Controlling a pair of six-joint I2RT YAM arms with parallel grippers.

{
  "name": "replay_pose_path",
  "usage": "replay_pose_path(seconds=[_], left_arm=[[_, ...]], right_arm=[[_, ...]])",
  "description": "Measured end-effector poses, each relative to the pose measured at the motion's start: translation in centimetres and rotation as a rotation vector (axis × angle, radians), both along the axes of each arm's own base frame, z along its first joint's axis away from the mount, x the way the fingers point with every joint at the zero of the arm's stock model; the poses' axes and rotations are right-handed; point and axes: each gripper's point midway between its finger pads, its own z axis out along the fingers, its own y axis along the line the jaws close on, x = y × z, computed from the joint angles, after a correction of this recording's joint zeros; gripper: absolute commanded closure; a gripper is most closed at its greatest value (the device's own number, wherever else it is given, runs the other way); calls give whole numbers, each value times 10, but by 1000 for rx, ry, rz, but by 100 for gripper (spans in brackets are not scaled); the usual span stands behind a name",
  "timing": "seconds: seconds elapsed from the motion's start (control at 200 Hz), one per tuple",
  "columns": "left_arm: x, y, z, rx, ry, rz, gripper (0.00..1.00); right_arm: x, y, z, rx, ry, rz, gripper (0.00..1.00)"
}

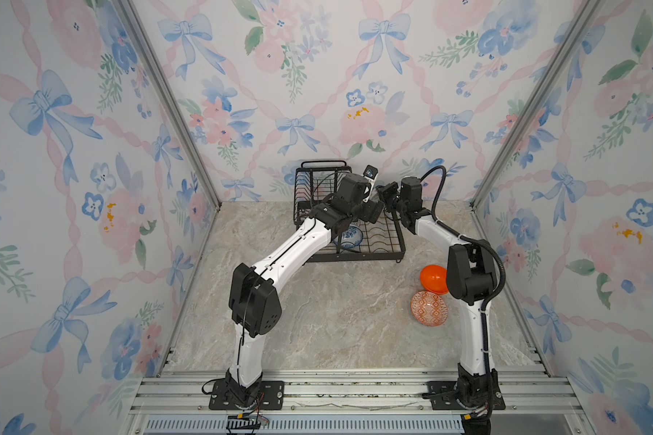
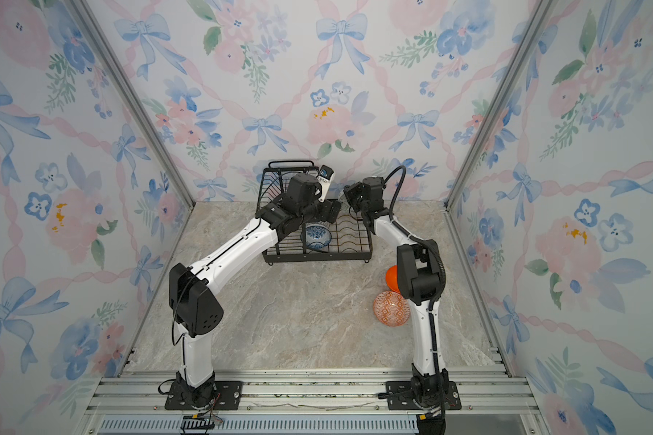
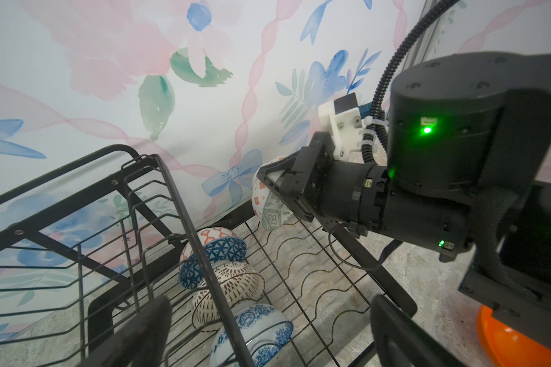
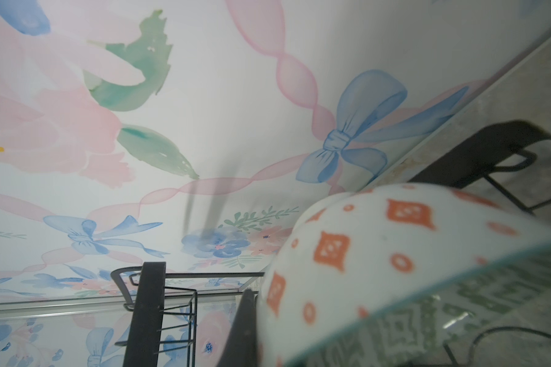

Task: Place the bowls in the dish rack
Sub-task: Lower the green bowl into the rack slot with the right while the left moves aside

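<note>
Left wrist view: your right fingers [image 3: 279,194] clench the green-white bowl [image 3: 269,211], with the dish rack [image 3: 201,254] tray below them. Your left fingers [image 3: 150,330] gape, empty. This looks like the placing step: lower it beside the dark-blue bowl [image 3: 217,251], then let go.

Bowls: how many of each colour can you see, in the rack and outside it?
Blue-patterned bowls: 2
Brown-patterned bowl: 1
Green-and-orange bowl: 1
Orange-patterned bowl: 1
Plain orange bowl: 1
Total: 6
</note>
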Motion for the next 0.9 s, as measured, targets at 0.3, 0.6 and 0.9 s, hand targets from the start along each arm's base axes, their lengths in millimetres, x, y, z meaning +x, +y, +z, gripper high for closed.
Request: replay_pose_path(seconds=[0.3,0.6,0.9], left_arm=[[-2,-5,-3,12,-3,2,2],[-9,-13,-2,15,-5,-16,2],[-8,-12,-7,25,1,-9,2]], right_arm=[[12,-3,-18,2,-25,-8,100],[18,5,-29,-8,-61,5,100],[19,16,-53,-20,-40,19,100]])
